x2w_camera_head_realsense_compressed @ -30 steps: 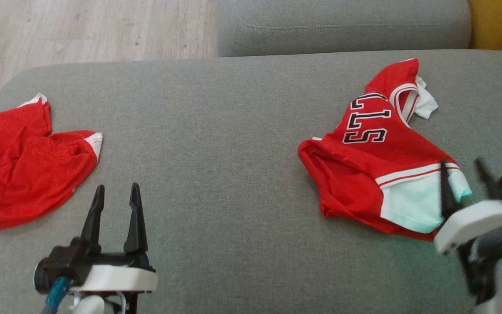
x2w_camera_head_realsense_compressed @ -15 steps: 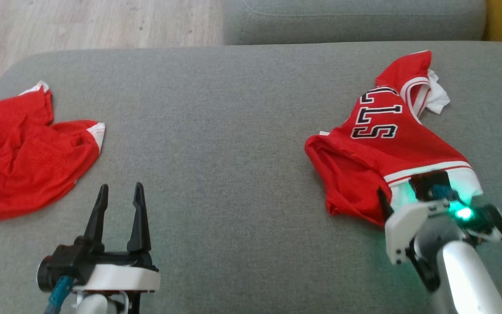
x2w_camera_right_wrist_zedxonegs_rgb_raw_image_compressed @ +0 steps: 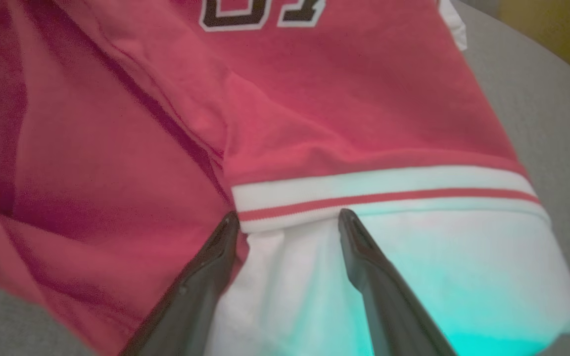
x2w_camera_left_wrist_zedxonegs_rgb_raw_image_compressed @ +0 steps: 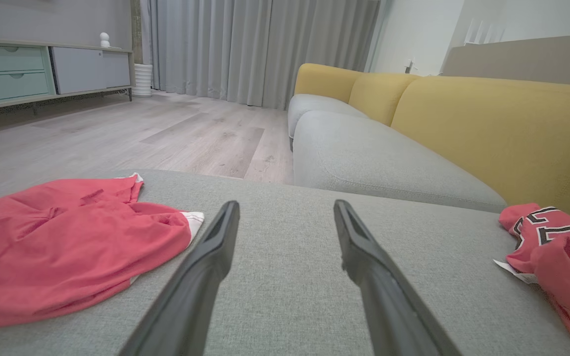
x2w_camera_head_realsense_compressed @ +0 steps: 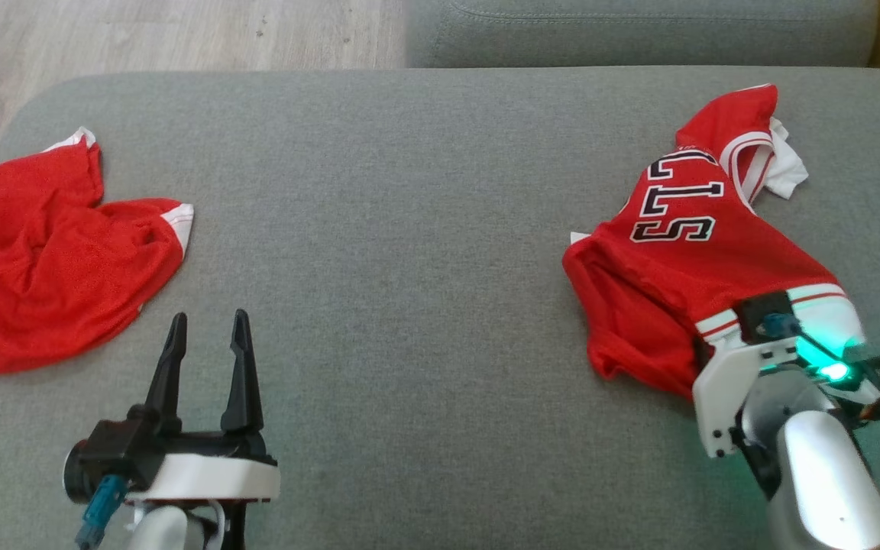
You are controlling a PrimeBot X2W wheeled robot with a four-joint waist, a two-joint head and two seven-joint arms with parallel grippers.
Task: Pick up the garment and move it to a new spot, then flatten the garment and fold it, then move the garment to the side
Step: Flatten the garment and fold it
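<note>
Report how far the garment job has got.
Done: nothing yet; the jersey lies crumpled on the cushion. In hand: the right gripper sits open at the jersey's white hem, not closed on it. The left gripper hovers open over the cushion. Remaining: pick up, move, flatten, fold, set aside.

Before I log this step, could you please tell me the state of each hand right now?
Left hand: open, holding nothing.
Right hand: open over the red jersey, not gripping it.

The jersey (x2w_camera_head_realsense_compressed: pixel 684 260) is matt red cloth; the couch (x2w_camera_head_realsense_compressed: pixel 409 191) is coarse grey weave (floor (x2w_camera_head_realsense_compressed: pixel 180 30): pale wood).
</note>
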